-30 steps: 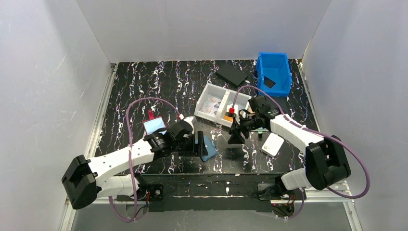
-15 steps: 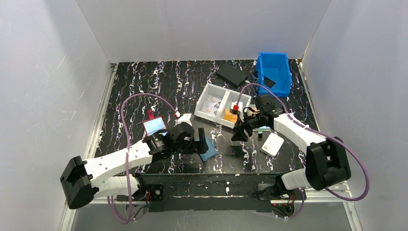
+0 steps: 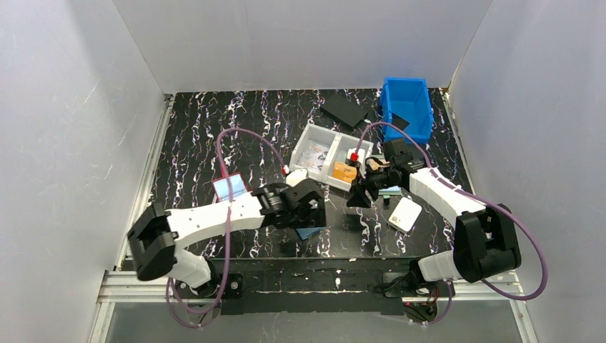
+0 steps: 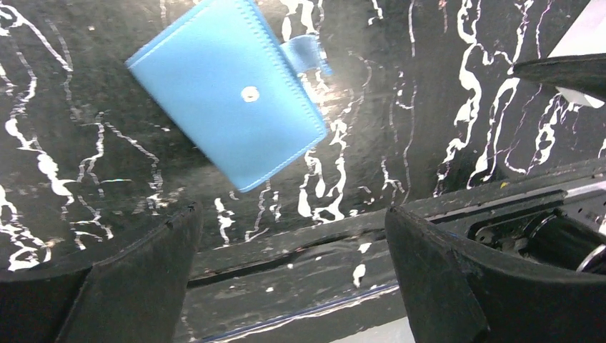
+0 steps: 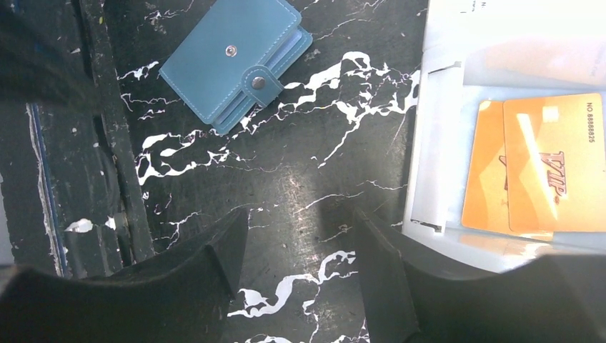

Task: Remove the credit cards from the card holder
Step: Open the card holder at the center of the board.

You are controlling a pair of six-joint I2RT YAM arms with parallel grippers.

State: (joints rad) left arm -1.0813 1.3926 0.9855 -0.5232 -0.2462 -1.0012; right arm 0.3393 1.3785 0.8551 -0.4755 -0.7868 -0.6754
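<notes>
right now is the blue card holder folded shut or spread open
Folded shut: the card holder lies flat as one panel, but its tab hangs unfastened, the snap stud on the face bare.

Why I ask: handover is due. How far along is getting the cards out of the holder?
Done: greyish printed credit cards lie in one compartment of the tray, orange cards in the next. In hand: nothing; the left fingers and right fingers stand open and empty above the table. Left: the card holder lies shut, tab unfastened, so whether cards remain inside cannot be seen.
</notes>
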